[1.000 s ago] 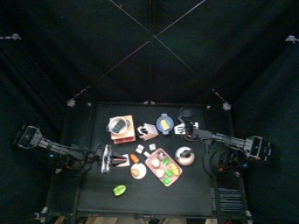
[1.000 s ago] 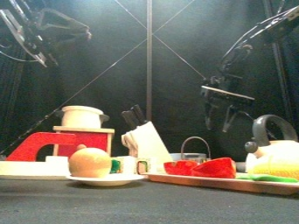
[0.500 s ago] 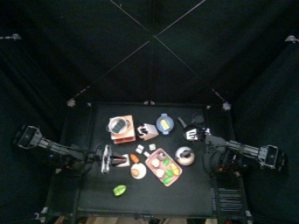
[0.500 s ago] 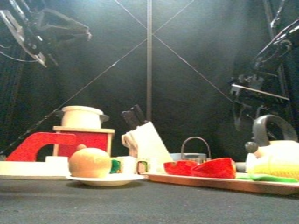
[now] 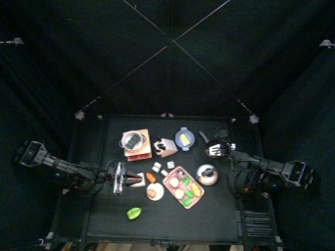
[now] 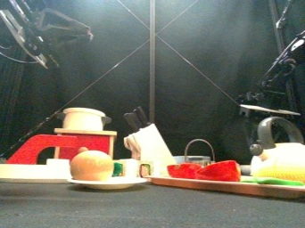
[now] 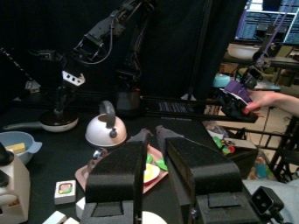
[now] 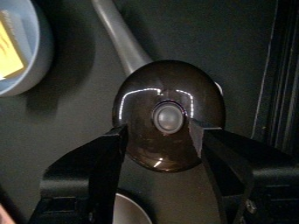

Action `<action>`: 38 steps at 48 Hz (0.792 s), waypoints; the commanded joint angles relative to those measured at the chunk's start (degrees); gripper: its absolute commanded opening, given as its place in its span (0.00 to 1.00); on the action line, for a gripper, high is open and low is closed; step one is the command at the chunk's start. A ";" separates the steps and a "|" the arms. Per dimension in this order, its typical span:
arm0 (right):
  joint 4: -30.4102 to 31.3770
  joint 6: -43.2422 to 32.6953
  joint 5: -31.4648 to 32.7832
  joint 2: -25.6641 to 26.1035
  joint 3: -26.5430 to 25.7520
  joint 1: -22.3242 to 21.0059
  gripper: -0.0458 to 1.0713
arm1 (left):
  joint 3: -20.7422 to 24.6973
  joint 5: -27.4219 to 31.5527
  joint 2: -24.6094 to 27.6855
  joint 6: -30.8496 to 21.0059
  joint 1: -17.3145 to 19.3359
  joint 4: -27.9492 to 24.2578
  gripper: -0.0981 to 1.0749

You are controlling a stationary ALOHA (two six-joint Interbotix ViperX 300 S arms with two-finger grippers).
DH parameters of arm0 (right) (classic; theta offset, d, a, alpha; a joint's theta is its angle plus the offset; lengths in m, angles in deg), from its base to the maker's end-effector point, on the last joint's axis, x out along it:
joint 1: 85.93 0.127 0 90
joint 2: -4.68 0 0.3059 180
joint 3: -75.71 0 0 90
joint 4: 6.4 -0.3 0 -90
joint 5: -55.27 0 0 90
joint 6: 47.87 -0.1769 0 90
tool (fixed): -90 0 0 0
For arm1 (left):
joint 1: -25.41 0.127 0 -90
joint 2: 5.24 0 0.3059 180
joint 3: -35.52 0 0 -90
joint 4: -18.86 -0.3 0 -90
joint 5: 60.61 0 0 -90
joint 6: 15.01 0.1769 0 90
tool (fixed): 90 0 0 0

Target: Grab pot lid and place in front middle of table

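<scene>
The right claw (image 8: 163, 149), jaws spread wide, hangs directly over the dark domed pot lid (image 8: 170, 122) at the tabletop's (image 5: 105, 201) three o'clock edge, knob centred between them, left arm resting far off

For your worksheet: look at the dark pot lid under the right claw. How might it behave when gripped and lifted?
The pot lid looks rigid and glossy, so it may be slippery. Its small central knob seems the likeliest hold, though the open right claw could slip off it. Lying flat, it probably won't roll.
</scene>
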 commanded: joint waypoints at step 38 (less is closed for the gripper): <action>0.70 0.00 -5.89 -3.60 -0.18 -4.83 0.61 | 0.62 -0.18 0.09 0.00 -0.09 -0.09 0.61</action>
